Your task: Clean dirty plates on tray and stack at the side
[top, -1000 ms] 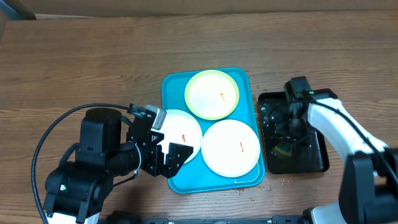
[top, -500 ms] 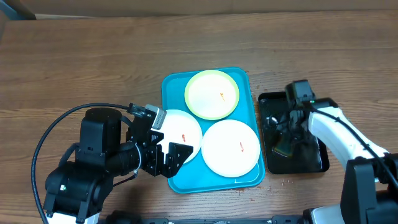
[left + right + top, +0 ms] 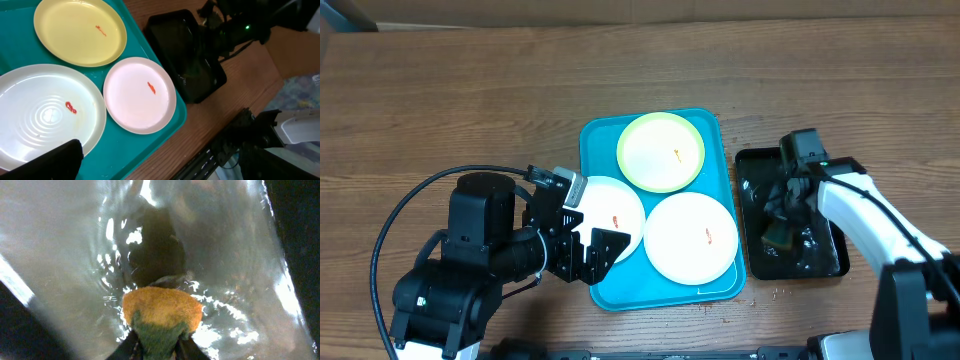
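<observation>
The blue tray (image 3: 595, 135) holds three plates, each with a small red smear: a yellow-green one (image 3: 661, 151) at the back, a white one (image 3: 615, 215) at the left and a white one (image 3: 691, 237) at the right. My left gripper (image 3: 586, 236) is open and empty over the left white plate's near edge. The left wrist view shows the tray (image 3: 145, 145), the yellow plate (image 3: 80, 32) and both white plates (image 3: 45, 115) (image 3: 140, 95). My right gripper (image 3: 159, 347) is shut on an orange and green sponge (image 3: 161, 311), low over the water in the black tray (image 3: 825, 262).
The black tray stands right of the blue tray, close to it; it also shows in the left wrist view (image 3: 192, 75). The wooden table (image 3: 470, 100) stretches left and behind. The table's front edge lies just below the blue tray.
My right arm has shifted slightly over the black tray with the sponge in its jaws. The left arm and the plates have not moved.
</observation>
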Motion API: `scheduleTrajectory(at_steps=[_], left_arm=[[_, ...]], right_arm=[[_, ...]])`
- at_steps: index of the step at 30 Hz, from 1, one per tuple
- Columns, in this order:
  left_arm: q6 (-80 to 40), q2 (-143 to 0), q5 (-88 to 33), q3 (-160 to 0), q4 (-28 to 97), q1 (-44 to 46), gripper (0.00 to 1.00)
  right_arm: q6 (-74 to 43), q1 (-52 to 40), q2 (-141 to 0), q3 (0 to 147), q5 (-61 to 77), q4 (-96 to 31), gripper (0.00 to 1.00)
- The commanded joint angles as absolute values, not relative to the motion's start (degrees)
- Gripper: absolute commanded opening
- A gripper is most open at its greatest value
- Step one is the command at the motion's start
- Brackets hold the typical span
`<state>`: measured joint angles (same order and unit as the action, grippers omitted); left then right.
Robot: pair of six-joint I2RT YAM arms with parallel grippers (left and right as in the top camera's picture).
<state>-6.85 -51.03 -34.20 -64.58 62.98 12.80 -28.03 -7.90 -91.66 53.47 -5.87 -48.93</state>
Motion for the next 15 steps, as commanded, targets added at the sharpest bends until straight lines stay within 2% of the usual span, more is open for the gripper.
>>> scheduleTrajectory(at_steps=[1, 3, 7, 11, 15], left_arm=[[-5.98, -50.89, -33.89, -65.78, 62.76, 13.26, 1.0], [-5.98, -50.89, -33.87, -65.78, 62.65, 13.26, 1.0], [-6.0, -50.98, -33.89, -65.78, 62.61, 13.26, 1.0], [-5.98, -51.0, -33.87, -65.78, 62.35, 13.26, 1.0], [-6.0, -51.0, -33.89, -65.78, 62.41, 13.26, 1.0]], right_arm=[[-25.02, -7.64, -86.43, 56.62, -2.15, -50.63, 0.5], [-25.04, -7.64, -86.08, 56.6, -0.54, -52.71, 0.59], [-25.54, -7.86, -86.15, 54.46, 3.25, -57.67, 0.64], [-27.38, -7.86, -86.15, 50.35, 3.11, -54.46, 0.68], [-30.85, -7.86, -86.15, 43.99, 3.11, -47.57, 0.52]])
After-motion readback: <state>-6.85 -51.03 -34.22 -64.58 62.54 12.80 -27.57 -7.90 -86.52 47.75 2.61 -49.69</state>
